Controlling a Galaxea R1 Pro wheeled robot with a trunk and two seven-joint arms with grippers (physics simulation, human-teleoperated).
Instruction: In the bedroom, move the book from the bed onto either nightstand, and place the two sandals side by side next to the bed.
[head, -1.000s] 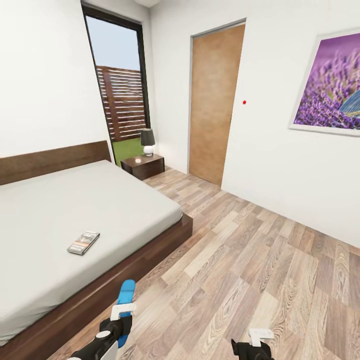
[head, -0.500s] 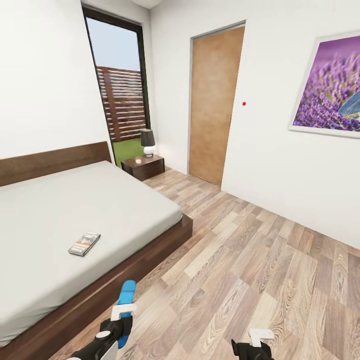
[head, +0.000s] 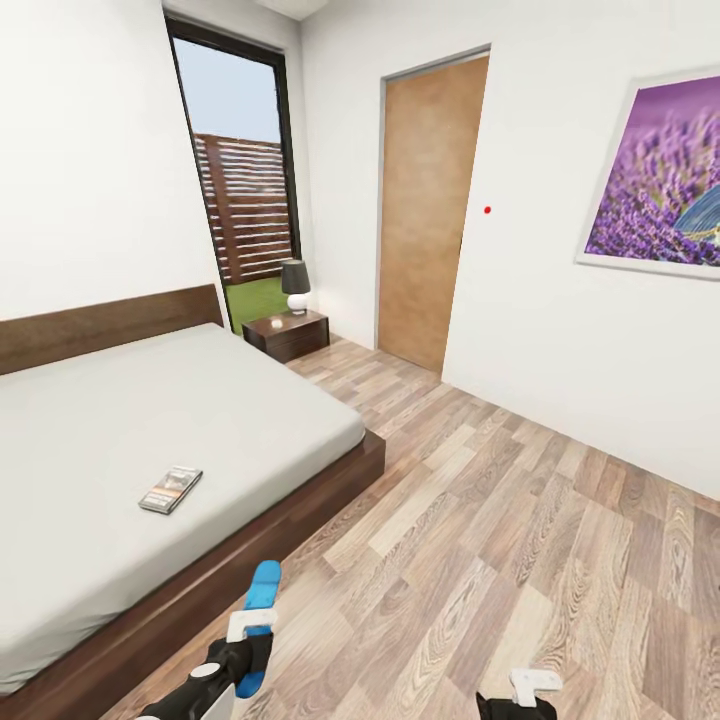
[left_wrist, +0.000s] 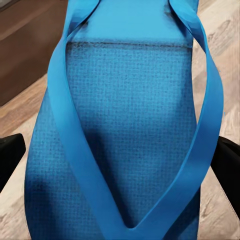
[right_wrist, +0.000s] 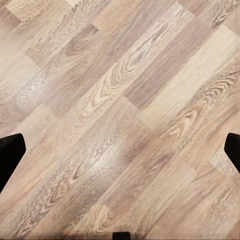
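Head view: the left gripper (head: 248, 648) is clamped on a blue sandal (head: 262, 600) that sticks out ahead of it, beside the bed (head: 180, 440) frame. The book (head: 171, 489) lies on the mattress, up and to the left of that gripper; the nightstand (head: 287, 333) stands far beyond. The right gripper (head: 530, 690) hangs low over the wood floor (head: 500, 540).

Left wrist view: the sandal (left_wrist: 125, 125) sits between the dark fingers (left_wrist: 10, 157).

Right wrist view: the fingertips (right_wrist: 10, 155) are spread wide, holding nothing, above the planks (right_wrist: 120, 110).
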